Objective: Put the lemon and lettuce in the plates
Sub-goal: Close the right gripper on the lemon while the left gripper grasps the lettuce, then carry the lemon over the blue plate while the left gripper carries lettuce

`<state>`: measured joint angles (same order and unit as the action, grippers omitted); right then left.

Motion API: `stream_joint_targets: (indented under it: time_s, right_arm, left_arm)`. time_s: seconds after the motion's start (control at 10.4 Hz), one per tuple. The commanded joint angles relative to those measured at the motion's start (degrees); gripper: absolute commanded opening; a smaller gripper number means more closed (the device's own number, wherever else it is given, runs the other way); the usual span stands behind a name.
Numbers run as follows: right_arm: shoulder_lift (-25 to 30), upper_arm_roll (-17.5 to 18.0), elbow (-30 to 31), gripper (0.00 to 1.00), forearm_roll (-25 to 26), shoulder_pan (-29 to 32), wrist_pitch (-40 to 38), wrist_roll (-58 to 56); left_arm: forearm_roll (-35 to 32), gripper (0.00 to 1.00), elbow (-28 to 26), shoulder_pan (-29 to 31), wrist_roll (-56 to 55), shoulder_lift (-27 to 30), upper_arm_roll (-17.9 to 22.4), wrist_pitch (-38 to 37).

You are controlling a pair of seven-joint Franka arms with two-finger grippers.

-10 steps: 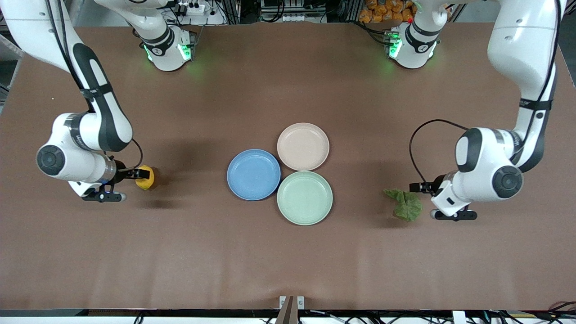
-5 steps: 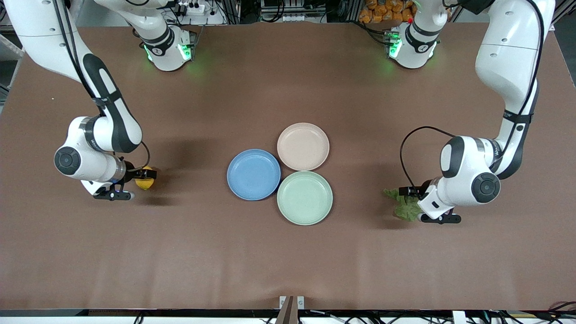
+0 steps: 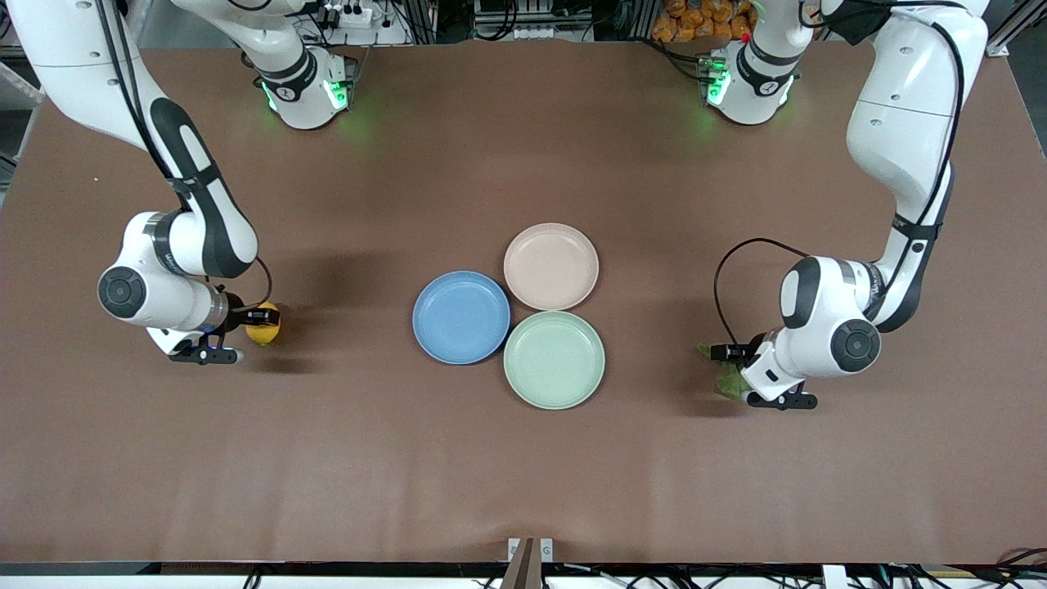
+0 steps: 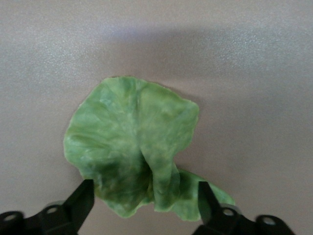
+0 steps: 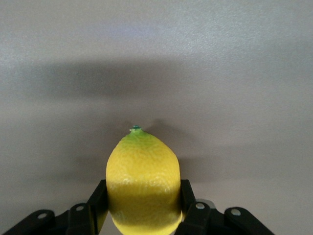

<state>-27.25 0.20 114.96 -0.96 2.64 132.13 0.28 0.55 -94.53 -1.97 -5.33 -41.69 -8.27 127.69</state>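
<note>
The lemon (image 3: 265, 330) lies on the table toward the right arm's end. My right gripper (image 3: 258, 317) is shut on it; in the right wrist view its black fingers (image 5: 97, 204) press both sides of the lemon (image 5: 142, 176). The lettuce (image 3: 725, 378) lies toward the left arm's end, mostly hidden under my left hand. My left gripper (image 3: 734, 360) is low over it and open. In the left wrist view the leaf (image 4: 132, 147) lies between the spread fingers (image 4: 80, 200). The blue plate (image 3: 460, 317) and the beige-pink plate (image 3: 550, 267) are empty mid-table.
An empty mint-green plate (image 3: 554, 360) touches both other plates and lies nearest the front camera. Bare brown table lies between the plates and each gripper.
My left gripper has moved toward the plates and now covers most of the lettuce. My right gripper has moved onto the lemon and then held still. The lemon has not shifted.
</note>
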Motion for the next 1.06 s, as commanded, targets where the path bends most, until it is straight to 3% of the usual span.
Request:
stream_joint_targets:
  time_s: [0.0, 0.1, 0.19, 0.39, 0.48, 0.77, 0.96]
  right_arm:
    - [1.67, 0.76, -2.44, 0.00, -1.23, 0.70, -5.36, 0.59]
    - [2.20, 0.85, -5.76, 0.00, -3.50, 0.52, -10.09, 0.77]
    - [2.11, 0.94, -10.06, 0.00, -5.79, 0.09, -15.27, 1.03]
    - [1.67, 1.11, -15.19, 0.00, -10.19, -4.46, -19.45, 7.41]
    - [1.67, 3.03, -16.24, 0.00, -10.21, -6.05, -19.37, 12.67]
    - [-0.34, 13.83, -19.15, 0.00, -10.29, -7.20, -16.31, 29.99]
    - [-1.74, 16.05, -19.16, 0.00, -10.29, -11.05, -12.53, 37.13]
  left_arm:
    - [-3.69, 0.49, 0.92, -0.40, 0.67, -0.94, 0.53, 1.25]
    - [-4.85, 0.13, 0.92, -0.31, 0.49, -0.77, 0.53, 1.25]
    - [-4.95, 0.00, 0.92, -0.31, 0.23, -0.68, 0.53, 1.25]
    - [-5.21, 0.00, 0.92, -0.31, -1.87, -0.24, 0.53, 1.25]
    - [-5.21, 0.00, 0.92, -0.40, -2.23, 0.02, 0.44, 1.16]
    - [-5.12, 0.00, 0.92, -2.41, -10.72, 3.88, -1.13, -2.69]
    - [-4.33, 0.00, 0.92, -5.22, -17.92, 6.78, -1.75, -7.25]
